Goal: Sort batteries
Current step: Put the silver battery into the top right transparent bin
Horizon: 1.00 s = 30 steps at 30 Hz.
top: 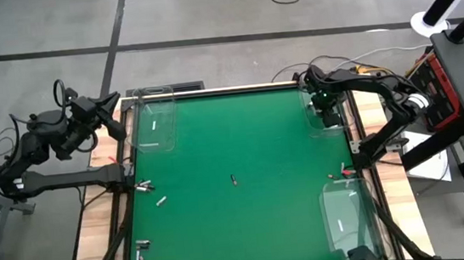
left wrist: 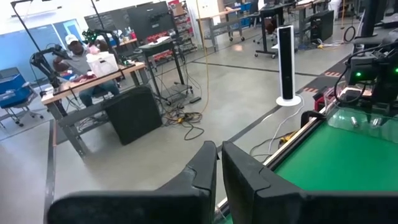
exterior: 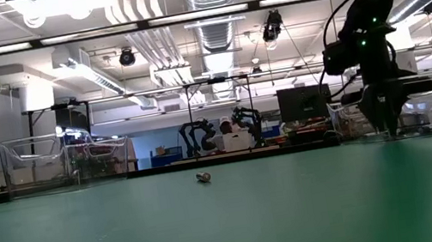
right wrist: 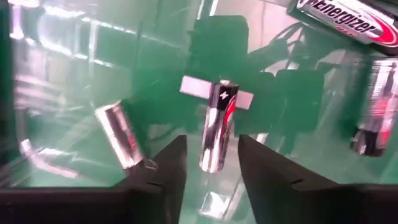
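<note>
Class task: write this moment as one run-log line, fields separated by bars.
right gripper: open, over far-right tray, battery between fingers | left gripper: shut, parked off table's left edge | loose batteries: one mid-table, several near left edge, more near right edge

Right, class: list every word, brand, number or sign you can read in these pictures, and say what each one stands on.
"nergizer", the first letter cut off: on the battery at the frame edge, right wrist view.
"+": on the dark battery between the open right gripper fingers.
The other batteries in the clear tray show no readable print.
Nothing else can be read in any view.
</note>
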Each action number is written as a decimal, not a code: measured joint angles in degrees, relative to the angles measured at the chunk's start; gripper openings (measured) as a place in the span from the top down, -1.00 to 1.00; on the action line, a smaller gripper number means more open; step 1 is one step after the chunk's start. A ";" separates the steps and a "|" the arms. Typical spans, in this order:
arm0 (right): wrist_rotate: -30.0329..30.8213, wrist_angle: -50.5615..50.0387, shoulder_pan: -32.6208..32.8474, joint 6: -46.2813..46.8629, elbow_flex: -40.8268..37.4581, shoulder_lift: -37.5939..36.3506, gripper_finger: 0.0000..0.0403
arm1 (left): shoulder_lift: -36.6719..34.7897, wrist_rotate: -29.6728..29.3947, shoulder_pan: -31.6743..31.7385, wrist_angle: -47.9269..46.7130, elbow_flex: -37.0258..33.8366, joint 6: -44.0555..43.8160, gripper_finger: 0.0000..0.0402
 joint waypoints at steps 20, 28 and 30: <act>40.66 -1.82 42.18 -26.03 23.73 -15.33 -0.04 | 0.55 27.09 0.00 -16.12 -0.02 -12.24 0.57; 53.19 3.17 72.65 -31.97 27.30 -4.63 -0.05 | 6.03 38.81 -0.56 -21.69 -0.36 -20.22 0.36; 56.15 4.62 77.67 -32.30 28.03 -1.17 -0.05 | 8.25 40.20 -1.37 -21.68 -1.29 -22.71 0.40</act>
